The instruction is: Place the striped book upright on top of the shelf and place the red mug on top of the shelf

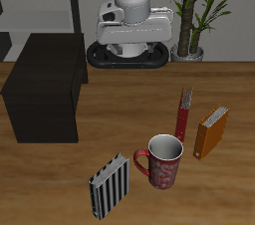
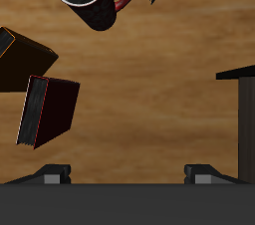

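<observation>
A: While the arm sits folded high at the back of the tabletop [image 1: 120, 110], where is everything?

B: Nothing has been picked up. The striped book [image 1: 110, 185] stands upright near the front edge, just beside the red mug [image 1: 161, 161], whose handle points toward it. The mug is upright, its pale inside showing.

A: And the shelf?

B: The shelf [image 1: 45, 85] is the low black cabinet well apart from them, farther back, and its flat top is bare. A slim red book [image 1: 183, 116] stands just behind the mug, with an orange book [image 1: 210, 131] near it, both upright.

A: What about the end effector?

B: From the wrist view, the end effector [image 2: 127, 174] hangs above bare wood with its fingertips [image 2: 50, 172] spread wide apart and nothing between them. That view also catches the mug, both books and a corner of the shelf.

A: Anything else?

B: A potted plant [image 1: 195, 15] stands at the back, beside the robot's base
</observation>
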Motion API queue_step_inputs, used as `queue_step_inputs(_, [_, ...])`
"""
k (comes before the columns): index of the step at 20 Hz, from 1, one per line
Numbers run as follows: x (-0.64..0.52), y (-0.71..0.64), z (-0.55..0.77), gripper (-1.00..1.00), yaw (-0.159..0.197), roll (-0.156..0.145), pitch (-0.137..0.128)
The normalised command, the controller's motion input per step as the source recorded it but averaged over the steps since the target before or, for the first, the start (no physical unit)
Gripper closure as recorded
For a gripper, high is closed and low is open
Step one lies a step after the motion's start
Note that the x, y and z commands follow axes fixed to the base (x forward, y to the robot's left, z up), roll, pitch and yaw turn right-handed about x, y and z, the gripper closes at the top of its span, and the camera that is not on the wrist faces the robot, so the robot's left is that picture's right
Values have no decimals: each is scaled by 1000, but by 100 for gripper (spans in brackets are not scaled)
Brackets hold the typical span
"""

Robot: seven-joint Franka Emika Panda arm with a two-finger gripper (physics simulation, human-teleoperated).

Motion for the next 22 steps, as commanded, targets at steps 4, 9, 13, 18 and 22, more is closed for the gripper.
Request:
queue_step_inputs(4, [52,-88,14,-100,-19,-4,26])
queue_step_inputs(9, [113,-147,75,-100,11,-50,-12])
queue_step_inputs(13, [134,-66,64,-100,18,-6,-14])
queue_step_inputs(18, [233,-96,146,-100,60,-67,-33])
queue_step_inputs(22, [181,-55,185,-100,-6,-31,-21])
